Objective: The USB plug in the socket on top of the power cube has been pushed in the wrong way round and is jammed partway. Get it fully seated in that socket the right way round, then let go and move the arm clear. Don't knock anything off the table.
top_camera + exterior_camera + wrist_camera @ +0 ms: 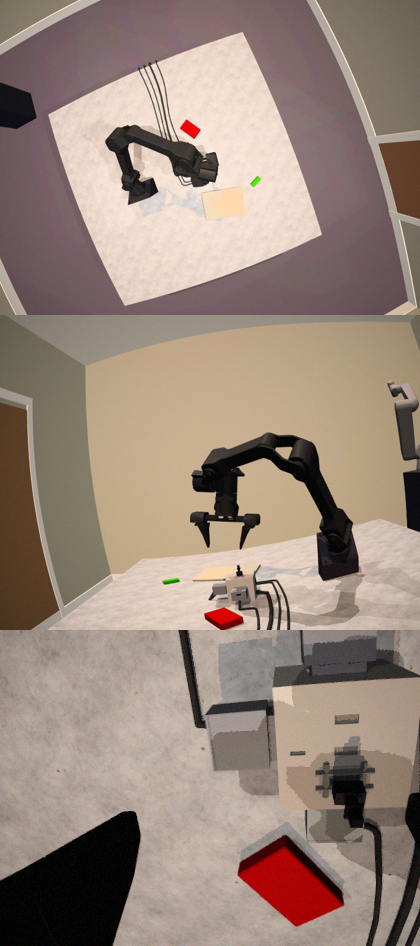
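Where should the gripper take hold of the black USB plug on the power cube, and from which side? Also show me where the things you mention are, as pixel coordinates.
Probably by the upright black body of the USB plug (pixel 238 573) (pixel 348 791), coming straight down from above. It stands up from the top face of the power cube (pixel 240 586) (pixel 345 700), so the open gripper (pixel 224 548) could close on opposite sides of it.

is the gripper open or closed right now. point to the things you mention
Open. In the exterior view the fingers of the gripper (pixel 224 547) stand wide apart above the power cube (pixel 237 579), with nothing between them.
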`<state>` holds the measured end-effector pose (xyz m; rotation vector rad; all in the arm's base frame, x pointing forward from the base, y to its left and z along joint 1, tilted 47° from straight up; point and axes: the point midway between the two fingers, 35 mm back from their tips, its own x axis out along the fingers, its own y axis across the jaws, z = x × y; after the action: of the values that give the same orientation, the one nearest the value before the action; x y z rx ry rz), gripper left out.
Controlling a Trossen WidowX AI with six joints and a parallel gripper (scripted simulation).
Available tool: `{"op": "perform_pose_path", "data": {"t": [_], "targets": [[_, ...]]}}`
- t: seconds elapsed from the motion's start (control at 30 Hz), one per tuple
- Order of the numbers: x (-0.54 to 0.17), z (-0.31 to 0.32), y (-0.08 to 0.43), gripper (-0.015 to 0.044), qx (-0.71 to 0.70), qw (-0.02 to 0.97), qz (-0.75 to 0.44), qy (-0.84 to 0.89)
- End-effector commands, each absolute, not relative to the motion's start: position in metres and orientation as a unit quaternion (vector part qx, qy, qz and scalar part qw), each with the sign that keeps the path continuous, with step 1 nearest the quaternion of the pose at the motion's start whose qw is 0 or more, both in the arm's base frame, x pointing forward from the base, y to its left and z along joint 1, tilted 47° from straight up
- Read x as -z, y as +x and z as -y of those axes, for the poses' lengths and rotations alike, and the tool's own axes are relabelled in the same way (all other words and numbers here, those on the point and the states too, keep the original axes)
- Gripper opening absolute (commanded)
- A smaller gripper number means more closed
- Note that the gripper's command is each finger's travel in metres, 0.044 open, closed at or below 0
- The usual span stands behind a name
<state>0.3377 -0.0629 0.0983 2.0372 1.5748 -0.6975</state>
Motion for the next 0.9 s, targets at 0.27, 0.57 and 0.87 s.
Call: {"op": "perform_pose_path", "data": {"t": [0.27, 0.57, 0.87], "targets": [[-0.111, 0.017, 0.310, 0.0440, 0.290, 0.234, -0.631, 0.680], [-0.107, 0.013, 0.310, 0.0440, 0.290, 0.234, -0.631, 0.680], [-0.101, 0.006, 0.310, 0.0440, 0.290, 0.234, -0.631, 0.680]]}}
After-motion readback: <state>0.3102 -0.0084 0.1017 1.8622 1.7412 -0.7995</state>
